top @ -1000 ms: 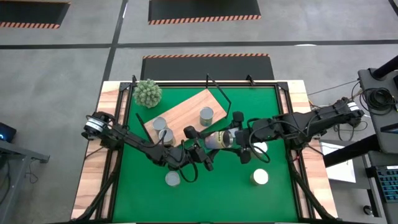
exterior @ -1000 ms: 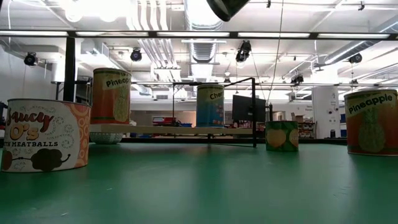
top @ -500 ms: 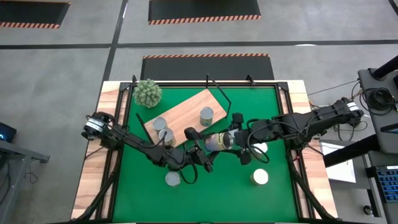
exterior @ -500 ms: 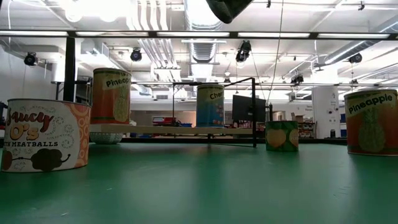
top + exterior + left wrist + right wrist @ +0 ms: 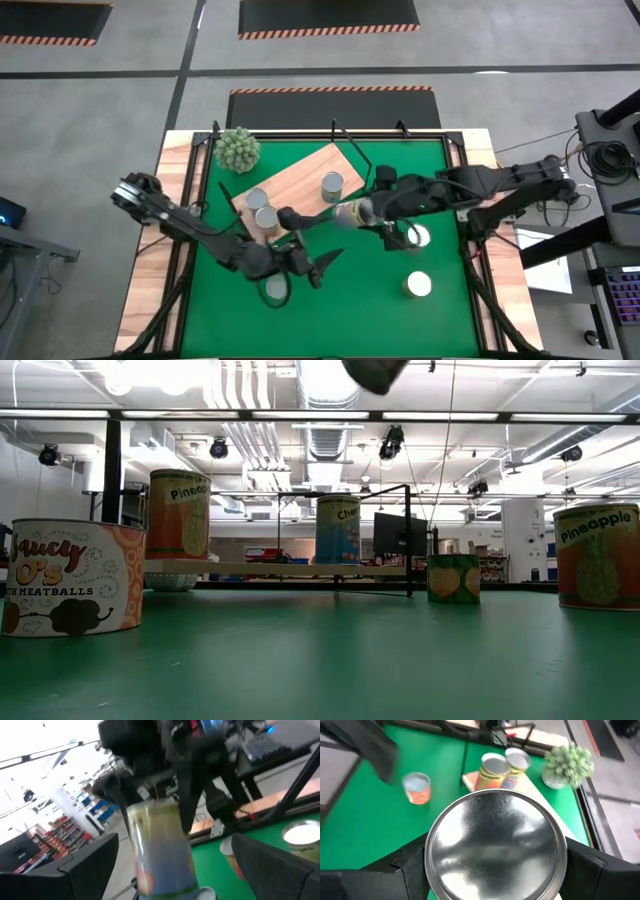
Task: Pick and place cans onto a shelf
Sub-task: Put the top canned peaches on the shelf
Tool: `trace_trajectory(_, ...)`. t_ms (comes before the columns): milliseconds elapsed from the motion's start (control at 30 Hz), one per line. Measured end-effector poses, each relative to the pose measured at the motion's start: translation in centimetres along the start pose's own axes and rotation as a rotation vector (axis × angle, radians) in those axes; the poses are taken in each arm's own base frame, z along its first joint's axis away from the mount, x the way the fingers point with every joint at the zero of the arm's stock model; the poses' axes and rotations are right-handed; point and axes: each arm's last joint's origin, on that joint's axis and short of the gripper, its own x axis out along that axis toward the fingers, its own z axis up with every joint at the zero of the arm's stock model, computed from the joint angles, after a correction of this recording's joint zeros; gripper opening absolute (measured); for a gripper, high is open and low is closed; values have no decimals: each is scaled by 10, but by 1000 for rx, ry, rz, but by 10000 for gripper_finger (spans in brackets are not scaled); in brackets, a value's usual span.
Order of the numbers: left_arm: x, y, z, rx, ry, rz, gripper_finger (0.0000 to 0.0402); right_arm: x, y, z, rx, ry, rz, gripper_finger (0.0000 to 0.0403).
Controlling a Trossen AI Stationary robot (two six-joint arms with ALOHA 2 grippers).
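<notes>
We see two dark, slender, jointed arms reaching in from either side of the green table mat point(image 5: 440, 310). The left arm point(image 5: 190, 225) carries a round silver-grey fitting at its outer joint; the right arm point(image 5: 500, 185) trails thin black cables. Both end in matte black, broad, flat-sided fingers point(image 5: 600, 870), thin black cables looped at the wrists.

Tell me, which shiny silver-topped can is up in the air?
The one lying sideways in the right gripper, a silver-topped can held above the wooden shelf's edge. All the others stand upright on the shelf or green mat.
</notes>
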Motion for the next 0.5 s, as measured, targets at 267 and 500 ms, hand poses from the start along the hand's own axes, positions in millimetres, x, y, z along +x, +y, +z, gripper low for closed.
trace_trajectory(267,-42,21,4,-15,46,80,368,44,-41,31,-58,180,-73,306)
trace_trajectory(500,-68,31,-7,-10,121,177,369,89,-96,47,-52,197,-39,306)
